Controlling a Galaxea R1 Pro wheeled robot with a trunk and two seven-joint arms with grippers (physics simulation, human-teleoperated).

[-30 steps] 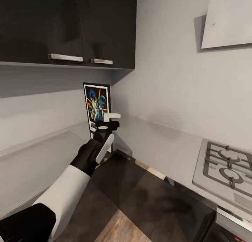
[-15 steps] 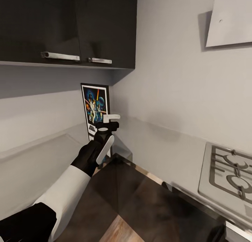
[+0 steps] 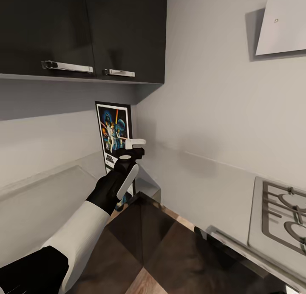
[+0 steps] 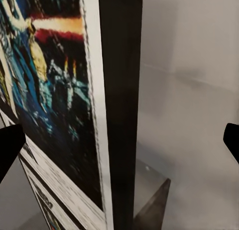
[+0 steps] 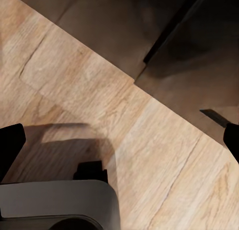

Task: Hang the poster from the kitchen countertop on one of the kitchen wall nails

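The poster stands upright in the corner of the grey kitchen countertop, against the wall under the dark upper cabinets. My left gripper is at the poster's right edge, at about mid height. In the left wrist view the poster's black frame edge runs between the two dark fingertips, which stand far apart and touch nothing: the left gripper is open. My right gripper hangs open over the wooden floor, nothing in it.
Dark upper cabinets with steel handles hang above the corner. A steel gas hob lies at the right, a white hood above it. Dark cabinet fronts close the floor corner. Part of my grey base is below the right gripper.
The whole view has moved closer to the corner: hob and hood slid toward the right edge, the poster drifted slightly left. My left gripper stays open at the poster's right edge.
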